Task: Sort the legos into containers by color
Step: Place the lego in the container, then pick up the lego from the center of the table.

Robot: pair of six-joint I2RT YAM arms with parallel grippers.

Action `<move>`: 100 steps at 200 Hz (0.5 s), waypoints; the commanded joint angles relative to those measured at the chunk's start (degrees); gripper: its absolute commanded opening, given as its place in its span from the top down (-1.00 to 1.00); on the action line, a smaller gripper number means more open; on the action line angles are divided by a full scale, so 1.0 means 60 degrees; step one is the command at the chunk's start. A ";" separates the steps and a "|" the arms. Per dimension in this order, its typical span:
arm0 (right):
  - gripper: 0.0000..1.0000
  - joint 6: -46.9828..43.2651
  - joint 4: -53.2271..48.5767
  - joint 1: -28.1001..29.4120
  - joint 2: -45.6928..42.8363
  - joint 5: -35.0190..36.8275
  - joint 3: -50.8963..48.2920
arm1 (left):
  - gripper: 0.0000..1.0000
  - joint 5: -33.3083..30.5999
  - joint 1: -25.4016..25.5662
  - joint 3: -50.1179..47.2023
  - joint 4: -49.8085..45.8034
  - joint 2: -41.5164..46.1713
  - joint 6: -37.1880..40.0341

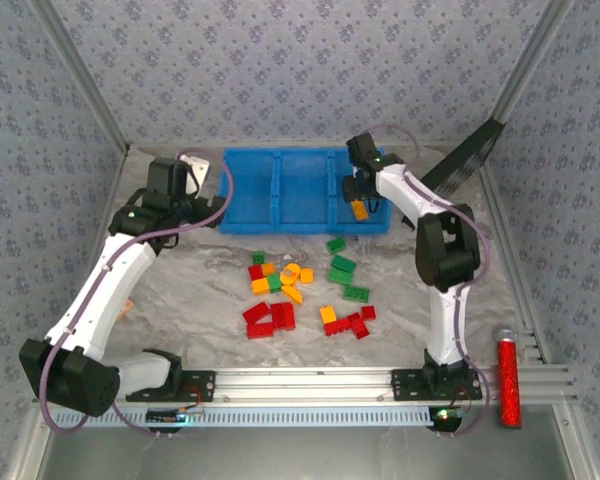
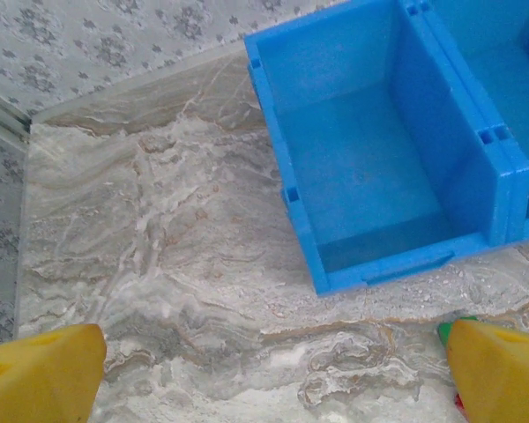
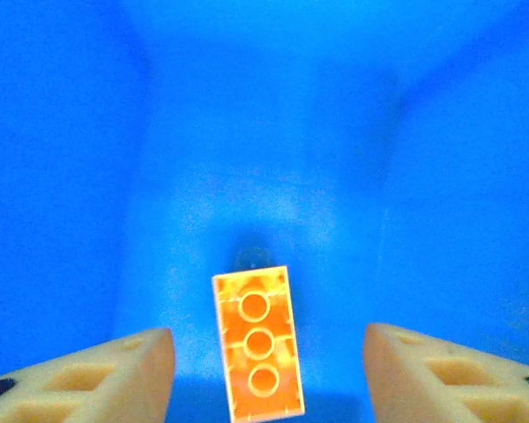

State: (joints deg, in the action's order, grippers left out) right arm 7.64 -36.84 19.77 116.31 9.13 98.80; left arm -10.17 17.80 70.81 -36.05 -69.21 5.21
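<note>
Right wrist view: right claw [image 3: 266,344] is apart, orange lego [image 3: 256,348] loose between its fingers [image 3: 115,370] in the blue container [image 3: 441,176]. Lifting crooked, a finger could knock it out.

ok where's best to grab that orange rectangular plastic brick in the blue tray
Its two long sides, from straight above: the orange rectangular plastic brick is broad face up in the blue plastic tray, its narrow width lined up between the right gripper's fingers.
</note>
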 commanded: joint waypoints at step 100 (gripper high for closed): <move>-0.36 0.0264 -0.0867 0.2344 -0.4528 -0.1184 -0.4924 | -0.98 -0.0587 0.0080 -0.0230 0.0641 0.1291 0.0068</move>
State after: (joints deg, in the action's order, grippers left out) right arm 5.08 -36.99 31.24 90.52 2.09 74.13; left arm -13.58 17.80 70.32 -34.50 -64.10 4.54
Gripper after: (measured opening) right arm 0.683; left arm 0.989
